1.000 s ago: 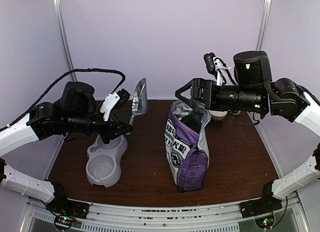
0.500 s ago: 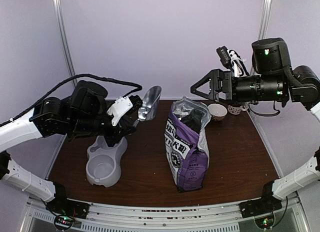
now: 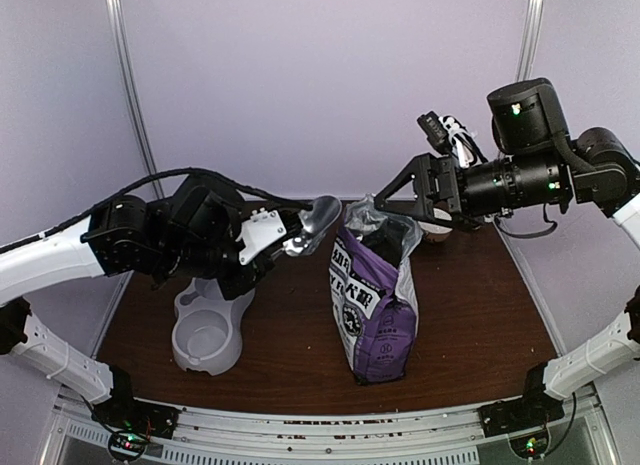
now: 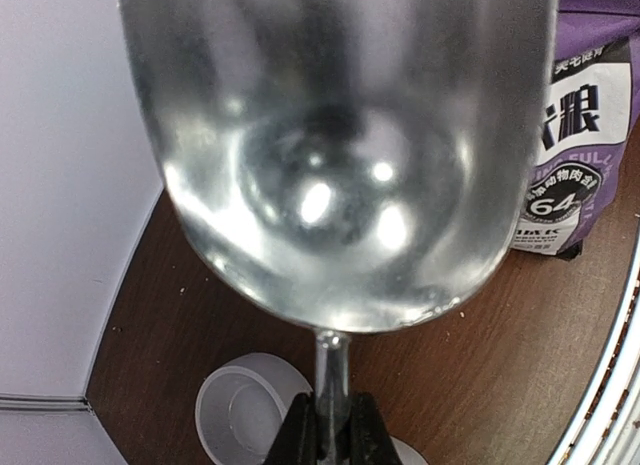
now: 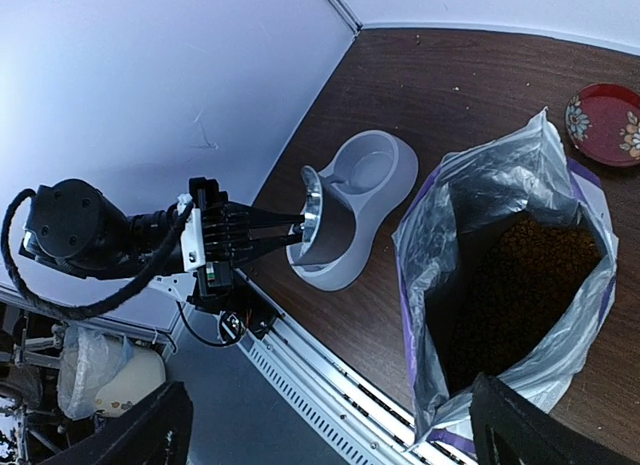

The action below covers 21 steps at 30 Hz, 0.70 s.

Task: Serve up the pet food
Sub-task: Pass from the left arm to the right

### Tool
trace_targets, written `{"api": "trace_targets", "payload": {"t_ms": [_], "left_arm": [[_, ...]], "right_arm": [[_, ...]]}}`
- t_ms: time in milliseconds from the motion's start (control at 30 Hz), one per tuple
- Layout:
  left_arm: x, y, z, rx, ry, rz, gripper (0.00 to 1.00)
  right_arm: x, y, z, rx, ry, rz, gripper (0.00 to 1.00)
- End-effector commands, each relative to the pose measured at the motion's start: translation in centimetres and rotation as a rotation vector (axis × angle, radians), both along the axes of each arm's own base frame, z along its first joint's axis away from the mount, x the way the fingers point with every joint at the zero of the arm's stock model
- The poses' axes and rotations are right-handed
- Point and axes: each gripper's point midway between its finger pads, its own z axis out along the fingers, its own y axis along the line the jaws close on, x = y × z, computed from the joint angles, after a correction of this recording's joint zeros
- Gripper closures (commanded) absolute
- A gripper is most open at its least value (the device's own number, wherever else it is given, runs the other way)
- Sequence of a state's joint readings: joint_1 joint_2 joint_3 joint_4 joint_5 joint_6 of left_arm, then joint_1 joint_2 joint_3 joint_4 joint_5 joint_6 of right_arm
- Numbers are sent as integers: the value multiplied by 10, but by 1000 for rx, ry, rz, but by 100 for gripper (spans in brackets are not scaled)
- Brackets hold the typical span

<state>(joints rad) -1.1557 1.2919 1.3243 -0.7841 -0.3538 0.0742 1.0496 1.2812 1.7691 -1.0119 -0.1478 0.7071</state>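
Note:
The pet food (image 5: 530, 275) lies as brown kibble deep inside the open purple bag (image 3: 375, 295), which stands upright mid-table. My left gripper (image 3: 288, 237) is shut on the handle of an empty metal scoop (image 3: 320, 216). The scoop's shiny bowl (image 4: 340, 155) fills the left wrist view, with the fingers (image 4: 296, 433) pinching its thin handle. It hangs just left of the bag's mouth, above the grey double pet bowl (image 3: 210, 325). My right gripper (image 3: 405, 188) hovers open above and right of the bag's top, holding nothing. Its spread fingers (image 5: 150, 425) frame the bag mouth (image 5: 470, 215).
A small red patterned plate (image 5: 603, 123) sits behind the bag near the back wall. The grey bowl (image 5: 360, 200) has two empty wells. The metal rail (image 3: 320, 425) runs along the table's near edge. Walls close in left, back and right.
My left arm has tilted the scoop rightward, from upright to leaning toward the bag's mouth. The right gripper has shifted slightly to the right, still by the bag top.

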Motion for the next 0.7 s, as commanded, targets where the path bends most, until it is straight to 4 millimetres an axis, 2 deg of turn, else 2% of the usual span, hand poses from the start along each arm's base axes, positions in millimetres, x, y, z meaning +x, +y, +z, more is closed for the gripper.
{"api": "trace_targets", "payload": {"t_ms": [0, 133, 300, 567, 667], "left_arm": [[0, -7, 22, -31, -54, -12, 100], [-4, -13, 27, -32, -68, -30, 100], [-8, -18, 29, -19, -81, -41, 100], [-8, -21, 30, 33, -125, -30, 100], [-7, -21, 29, 51, -140, -24, 100]], "right_arm": [[-3, 12, 4, 25, 34, 38, 2], [4, 22, -3, -4, 37, 38, 6], [17, 29, -6, -53, 25, 5, 15], [22, 45, -17, -83, 48, 25, 46], [24, 46, -20, -93, 47, 19, 50]]}}
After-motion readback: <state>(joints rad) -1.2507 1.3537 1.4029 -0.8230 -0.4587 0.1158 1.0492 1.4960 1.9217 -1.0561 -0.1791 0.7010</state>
